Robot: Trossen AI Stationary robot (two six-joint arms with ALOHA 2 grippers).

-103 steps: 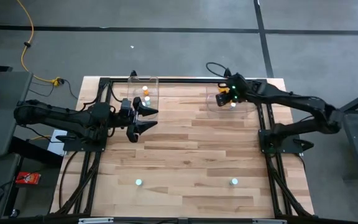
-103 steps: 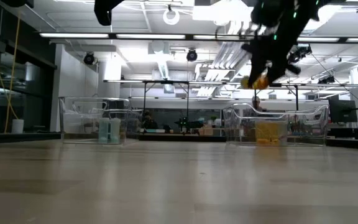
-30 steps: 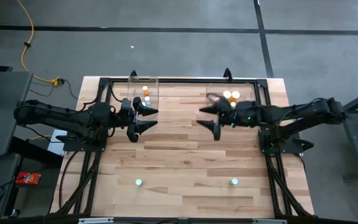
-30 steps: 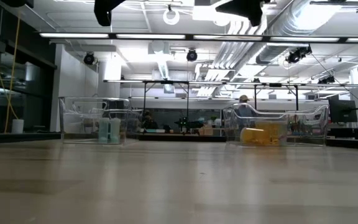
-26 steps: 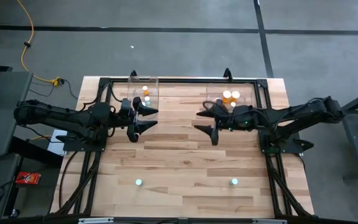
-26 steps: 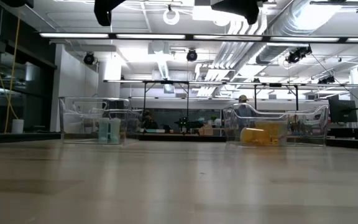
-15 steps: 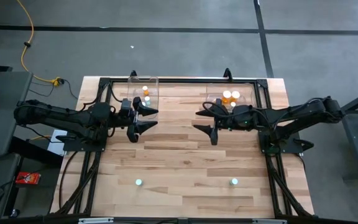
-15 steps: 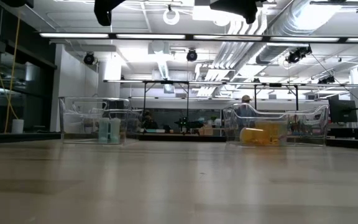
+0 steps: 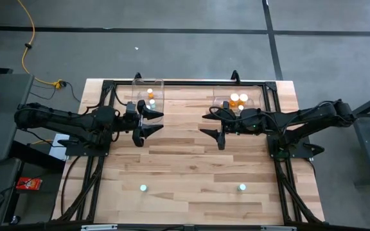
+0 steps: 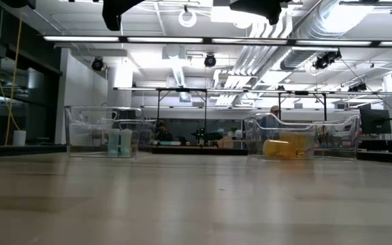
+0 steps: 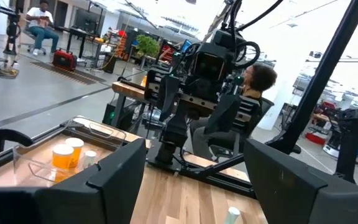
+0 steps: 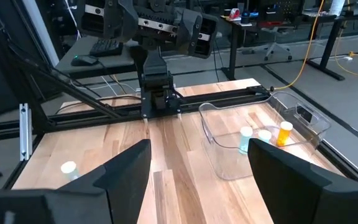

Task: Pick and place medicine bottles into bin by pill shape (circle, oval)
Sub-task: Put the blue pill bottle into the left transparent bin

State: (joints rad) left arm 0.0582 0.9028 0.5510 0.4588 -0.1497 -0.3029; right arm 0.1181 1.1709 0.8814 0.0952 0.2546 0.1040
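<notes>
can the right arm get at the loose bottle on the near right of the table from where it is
Probably yes. The right gripper hangs open over mid-table, holding nothing, and only bare wood lies between it and the white-capped bottle. Nothing stands near that bottle.

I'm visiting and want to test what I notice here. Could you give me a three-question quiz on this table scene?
1. True or false: the right pincer is gripping a bottle.
2. How many loose bottles stand on the near part of the table?
   A. none  B. two  C. five
3. Fill in: the right bin holds bottles with ____ bodies.

Key
1. False: its jaws are open and empty, as are the left pincer's.
2. B: one bottle and another.
3. Orange.
</notes>
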